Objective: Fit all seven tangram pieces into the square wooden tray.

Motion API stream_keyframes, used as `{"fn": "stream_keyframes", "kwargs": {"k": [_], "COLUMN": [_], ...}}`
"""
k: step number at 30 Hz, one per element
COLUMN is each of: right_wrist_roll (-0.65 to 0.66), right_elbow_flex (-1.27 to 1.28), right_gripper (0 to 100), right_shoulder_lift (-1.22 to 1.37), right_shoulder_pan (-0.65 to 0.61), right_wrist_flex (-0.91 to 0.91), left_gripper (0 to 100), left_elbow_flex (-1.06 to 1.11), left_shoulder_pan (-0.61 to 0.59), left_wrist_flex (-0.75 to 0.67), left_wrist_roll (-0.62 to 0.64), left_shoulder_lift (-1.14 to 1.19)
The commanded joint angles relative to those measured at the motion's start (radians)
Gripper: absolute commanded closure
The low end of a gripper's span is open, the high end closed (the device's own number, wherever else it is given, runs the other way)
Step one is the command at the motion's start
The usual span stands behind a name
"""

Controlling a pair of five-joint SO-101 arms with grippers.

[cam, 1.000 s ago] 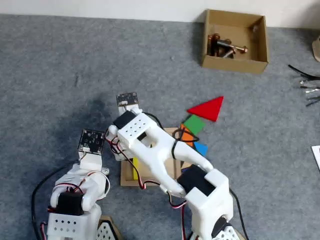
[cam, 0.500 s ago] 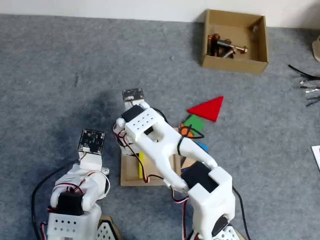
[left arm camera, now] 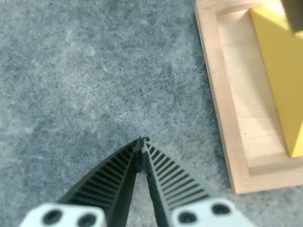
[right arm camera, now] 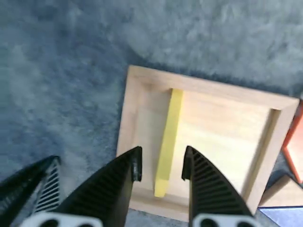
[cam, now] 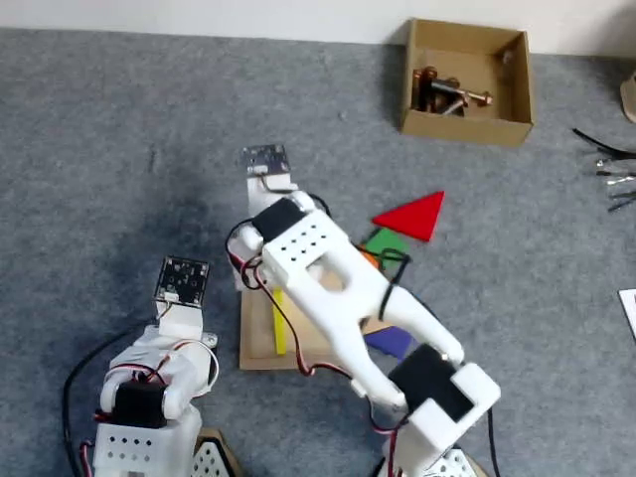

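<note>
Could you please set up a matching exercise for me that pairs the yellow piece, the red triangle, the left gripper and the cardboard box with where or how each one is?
Things:
1. yellow piece
2. red triangle
3. left gripper
4. cardboard box

Places or states:
A. shut, over the carpet beside the wooden tray
B. holds metal parts
C. inside the wooden tray
D. lying on the carpet, outside the wooden tray

Pairs: 1-C, 2-D, 3-A, 4-B.
</note>
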Motion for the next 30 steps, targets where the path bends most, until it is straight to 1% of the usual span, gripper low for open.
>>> {"fn": "stream_keyframes", "kwargs": {"k": [1, 14, 17, 19, 30], "right_wrist_roll": [0.012, 0.015, 0.087, 0.104, 0.110], "right_elbow_flex": [0.036, 0.076, 0.076, 0.077, 0.116], "right_gripper": [86.0, 86.0, 86.0, 86.0, 86.0], "right_shoulder_lift": [-0.070, -0.073, -0.073, -0.071, -0.076], "right_shoulder_pan": [0.018, 0.018, 0.018, 0.018, 0.104], "right_wrist_flex": [-0.008, -0.008, -0.008, -0.008, -0.008], "left_gripper": [99, 99, 99, 99, 99], "left_elbow_flex": [0.019, 0.019, 0.019, 0.019, 0.019], "left_shoulder_pan": [0.012, 0.012, 0.012, 0.012, 0.012], "left_wrist_flex": [0.006, 0.006, 0.006, 0.006, 0.006], "left_wrist_roll": [0.006, 0.006, 0.006, 0.006, 0.006], "left_shoulder_lift": [-0.007, -0.007, -0.007, -0.007, -0.007]}}
